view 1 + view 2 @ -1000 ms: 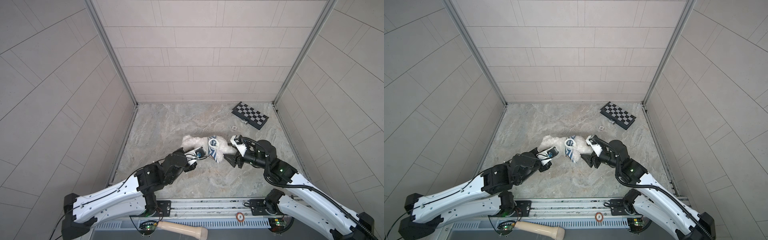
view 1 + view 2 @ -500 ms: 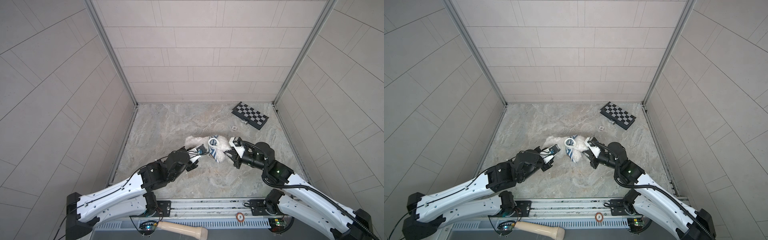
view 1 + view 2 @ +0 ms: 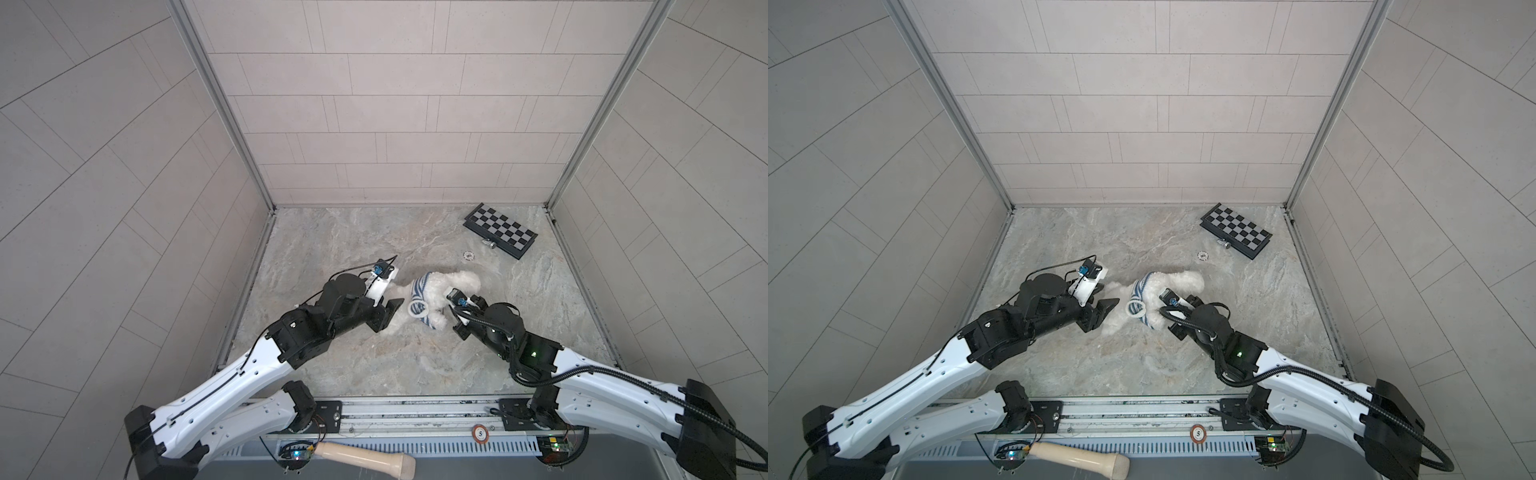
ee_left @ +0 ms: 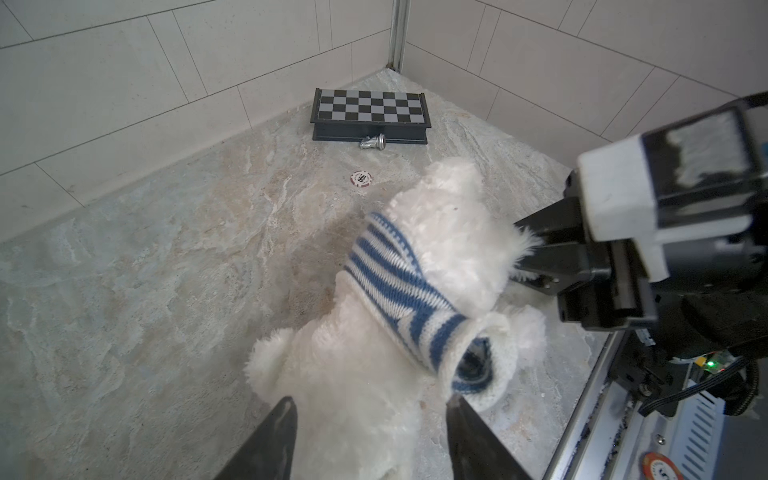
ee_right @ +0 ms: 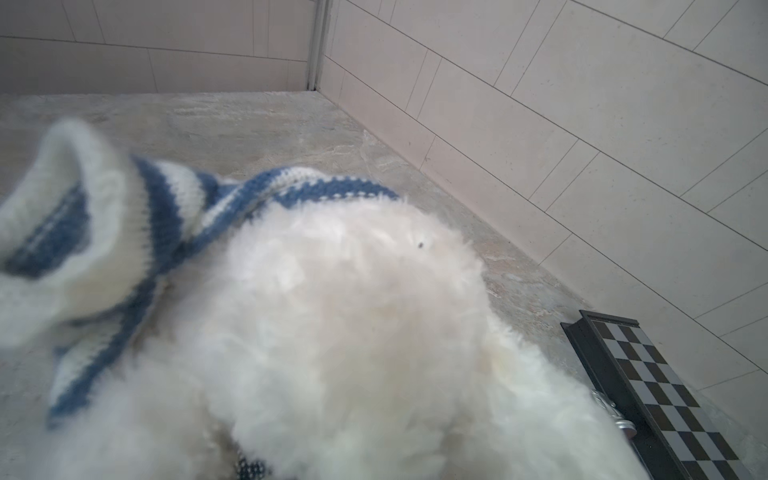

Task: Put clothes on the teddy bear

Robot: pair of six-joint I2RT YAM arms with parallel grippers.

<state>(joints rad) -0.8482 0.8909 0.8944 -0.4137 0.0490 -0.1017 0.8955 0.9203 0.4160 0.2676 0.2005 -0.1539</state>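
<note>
Since the frame a second ago, your left tool (image 3: 394, 316) has let go and drawn back a little. Your right tool (image 3: 448, 313) has gone from spread to clamped, and the fluffy cream-white plush teddy bear (image 3: 459, 282) has shifted toward the right arm.

Reading from the left, the left tool's two dark fingers (image 4: 270, 440) stand parted at a middling width. In the left wrist view they straddle the near end of the teddy bear without pinching it.

Next comes the teddy bear itself, lying near the middle of the marbled grey surface (image 3: 340, 249). Its long axis runs from the left tool's tips toward the far right.

Across its trunk sits the blue-and-white striped knitted shirt (image 3: 419, 291), bunched into a narrow band. One white-edged round opening (image 3: 417, 308) is empty and faces the near rail.

Right of that, the right tool is closed in the teddy bear's fur from the near side; you cannot tell which body part it pinches.

The coming move probably turns on one relation: the bunched band lies just ahead of the open left tool, the nearer arm. You would draw the band along the teddy bear's axis against the right tool's hold.

Far right, well apart, lies the black-and-grey chequered chessboard box (image 3: 500, 230).
</note>
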